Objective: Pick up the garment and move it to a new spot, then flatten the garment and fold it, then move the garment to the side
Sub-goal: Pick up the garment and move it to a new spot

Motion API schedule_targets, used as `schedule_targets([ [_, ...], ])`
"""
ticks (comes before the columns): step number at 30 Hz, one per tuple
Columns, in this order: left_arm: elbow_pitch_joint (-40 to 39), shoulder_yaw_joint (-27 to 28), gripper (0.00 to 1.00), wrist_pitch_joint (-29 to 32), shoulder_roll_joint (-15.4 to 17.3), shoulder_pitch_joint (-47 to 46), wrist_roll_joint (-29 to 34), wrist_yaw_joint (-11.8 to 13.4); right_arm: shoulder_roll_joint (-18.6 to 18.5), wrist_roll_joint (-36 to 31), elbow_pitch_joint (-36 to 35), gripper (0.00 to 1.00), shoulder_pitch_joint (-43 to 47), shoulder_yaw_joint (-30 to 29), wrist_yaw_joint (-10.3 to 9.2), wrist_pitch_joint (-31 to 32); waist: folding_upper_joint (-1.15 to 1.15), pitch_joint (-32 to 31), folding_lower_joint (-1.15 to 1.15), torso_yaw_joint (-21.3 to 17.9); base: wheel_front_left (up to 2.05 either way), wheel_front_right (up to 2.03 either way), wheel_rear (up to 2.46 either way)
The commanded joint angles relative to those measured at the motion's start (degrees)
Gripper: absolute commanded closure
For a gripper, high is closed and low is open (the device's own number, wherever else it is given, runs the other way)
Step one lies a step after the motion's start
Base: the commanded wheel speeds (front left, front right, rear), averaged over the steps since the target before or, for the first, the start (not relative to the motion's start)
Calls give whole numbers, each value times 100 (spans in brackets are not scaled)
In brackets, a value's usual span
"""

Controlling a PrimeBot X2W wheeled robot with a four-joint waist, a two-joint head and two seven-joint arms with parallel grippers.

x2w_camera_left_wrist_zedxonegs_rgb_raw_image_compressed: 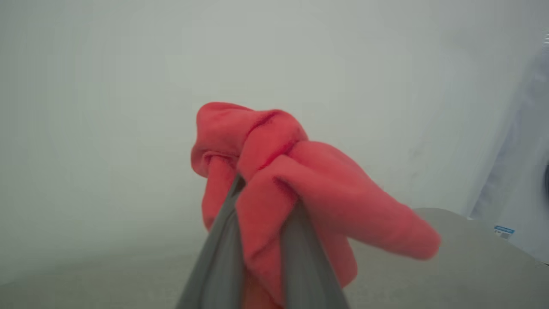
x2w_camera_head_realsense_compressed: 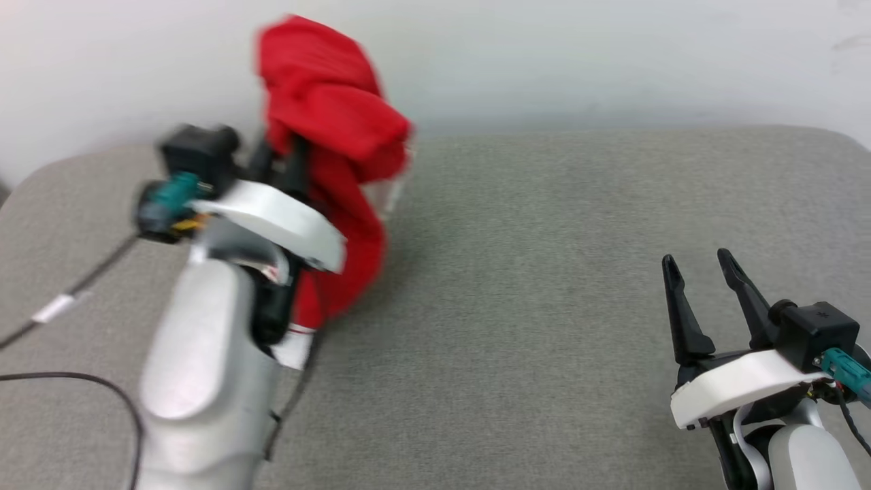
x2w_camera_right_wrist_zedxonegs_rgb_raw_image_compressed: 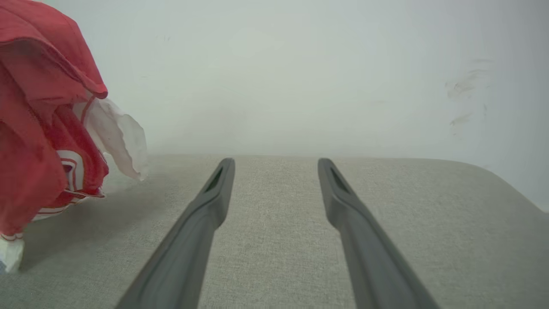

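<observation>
**One claw loaded, one claw empty**

You have the garment (x2w_camera_head_realsense_compressed: 326, 102) bunched up in the left gripper (x2w_camera_head_realsense_compressed: 282, 153), over the far left part of the grey cloth-covered surface (x2w_camera_head_realsense_compressed: 544, 272). In your head view the red fabric rises above the claw against the pale wall (x2w_camera_head_realsense_compressed: 612, 54) and drapes down in front of the left forearm. A white piece with striped trim hangs at its lowest end. You cannot tell from these views whether that low end touches the surface or hangs just above it. The left arm and the cloth are both blurred there.

In your left wrist view the left gripper (x2w_camera_left_wrist_zedxonegs_rgb_raw_image_compressed: 266, 201) has its two fingers (x2w_camera_left_wrist_zedxonegs_rgb_raw_image_compressed: 223, 257) drawn narrow, with a thick fold of the garment (x2w_camera_left_wrist_zedxonegs_rgb_raw_image_compressed: 300, 180) pinched between them. More fabric bulges over and past the tips.

Your right gripper (x2w_camera_head_realsense_compressed: 697, 262) sits at the lower right of the head view, well apart from the shirt, with its fingers pointing up and away. In the right wrist view the right gripper (x2w_camera_right_wrist_zedxonegs_rgb_raw_image_compressed: 276, 163) has its jaws spread wide with nothing between them, well above the bare grey surface. At that view's left edge you can see the garment (x2w_camera_right_wrist_zedxonegs_rgb_raw_image_compressed: 38, 128) hanging, with a white panel and red-white striped trim showing among the red folds.

Dark cables (x2w_camera_head_realsense_compressed: 81, 286) trail across the surface at your far left.
</observation>
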Motion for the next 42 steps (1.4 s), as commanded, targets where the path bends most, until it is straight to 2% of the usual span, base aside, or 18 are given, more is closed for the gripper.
schedule_targets([
  [1,-54,-128,100,-24,-117,135,-39,-34,5,27,-42,0,70,1,-2,9,0,-50,1,-133,0,0,0],
  [7,-20,-950,100,-137,-458,563,-372,-119,5,29,-170,0,33,-73,-2,21,0,144,1,-339,0,0,0],
  [16,861,-1819,100,-209,-538,1383,-671,-57,5,13,-159,0,-43,-68,-2,-37,0,471,1,-406,0,0,0],
  [17,939,-1905,86,-226,-541,1429,-666,-47,5,24,-152,0,-41,-79,-2,-41,0,487,1,-388,0,0,0],
  [18,983,-1979,63,-246,-548,1447,-667,-53,5,31,-149,0,-50,-97,-2,-52,0,508,1,-362,0,0,0],
  [19,1027,-2067,18,-271,-546,1456,-653,-61,5,32,-128,0,-51,-101,-2,-50,0,508,1,-335,0,0,0],
  [20,1050,-2111,0,-309,-546,1469,-663,-67,5,44,-115,0,-57,-94,-2,-49,0,508,1,-316,0,0,0],
  [24,904,-2170,0,-713,-549,1412,-659,-5,5,23,-94,0,-54,-149,-2,-54,0,460,1,-202,0,0,0],
  [30,348,-1901,0,-1084,-423,1543,-494,385,5,-36,-62,0,83,-191,-2,15,0,162,1,-55,0,0,0],
  [31,-109,-1551,0,-1133,-180,1799,-479,741,5,-70,-95,0,235,-250,-2,107,0,-95,1,41,0,0,0],
  [33,-241,-1425,0,-1085,-40,1931,-469,902,5,-79,-142,0,283,-294,-2,145,0,-156,1,87,0,0,0],
  [42,-698,-925,0,-616,635,2471,-568,1343,5,-81,-297,0,483,-313,-2,302,0,-280,1,190,0,0,0],
])
